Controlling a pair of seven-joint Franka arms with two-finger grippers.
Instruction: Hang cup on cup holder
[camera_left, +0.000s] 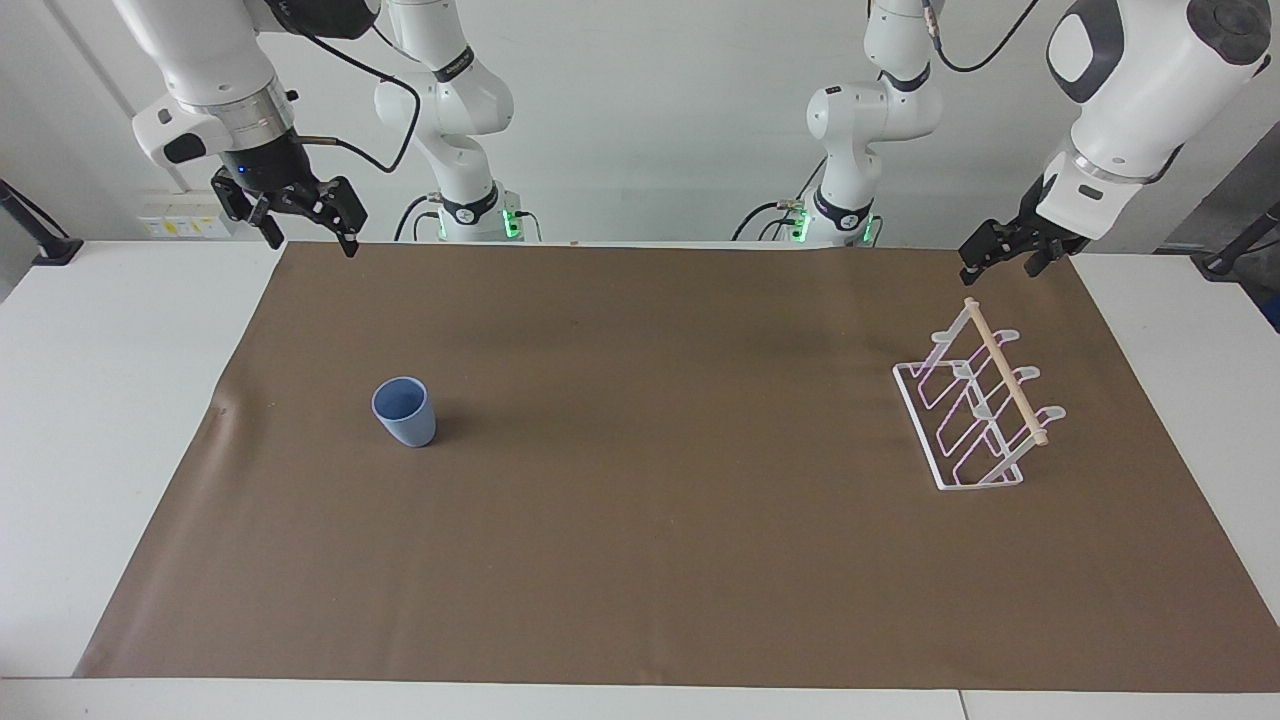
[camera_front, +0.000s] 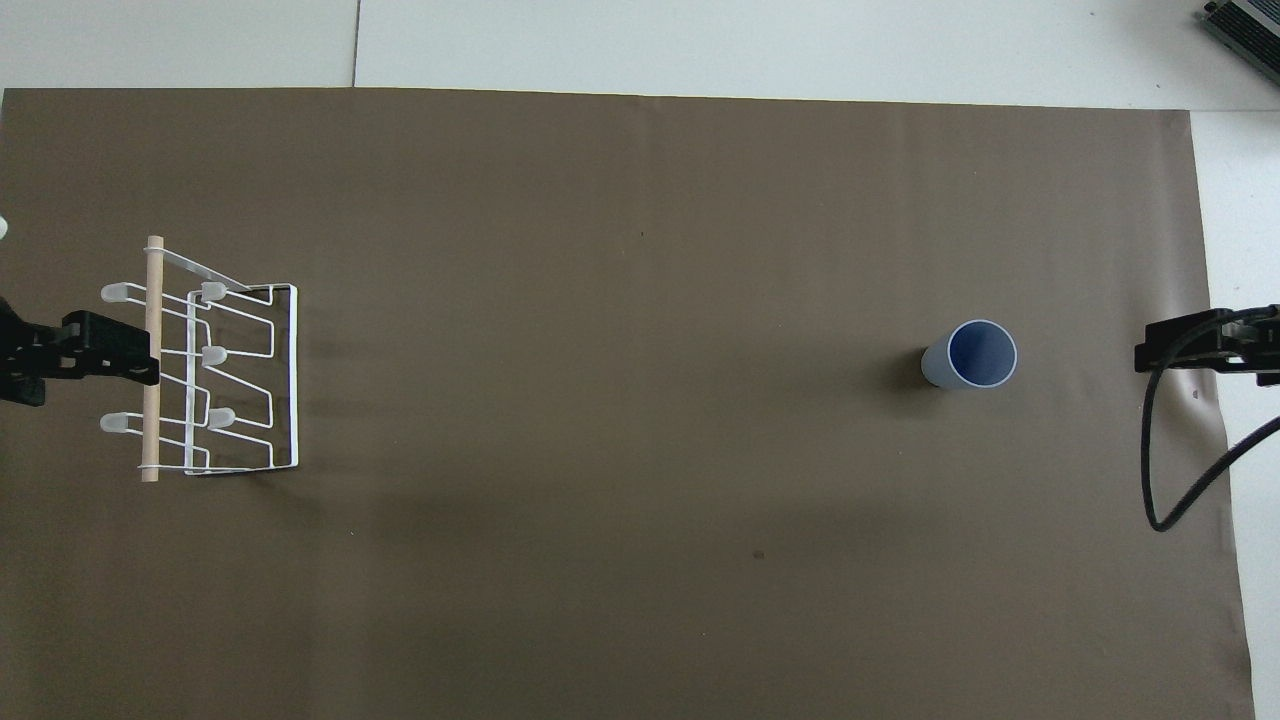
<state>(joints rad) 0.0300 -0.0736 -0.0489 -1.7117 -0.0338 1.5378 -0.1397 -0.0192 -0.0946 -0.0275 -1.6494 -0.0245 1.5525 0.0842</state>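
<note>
While both arms are waiting raised at the robots' edge, the right gripper (camera_left: 305, 232) is hanging with fingers spread and the left gripper's (camera_left: 1003, 262) fingers are open. Upright on the brown mat (camera_left: 640, 560), the cup (camera_left: 405, 412) is standing at the overhead view's three o'clock, well apart from the cup holder (camera_left: 975, 410) at nine o'clock.

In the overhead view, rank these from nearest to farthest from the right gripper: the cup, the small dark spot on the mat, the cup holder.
From the right gripper, up at the mat's edge:
1. cup, upright at the right arm's end.
2. dark spot, mid-mat, nearer the robots than the cup.
3. cup holder, at the left arm's end, by the left gripper.
</note>
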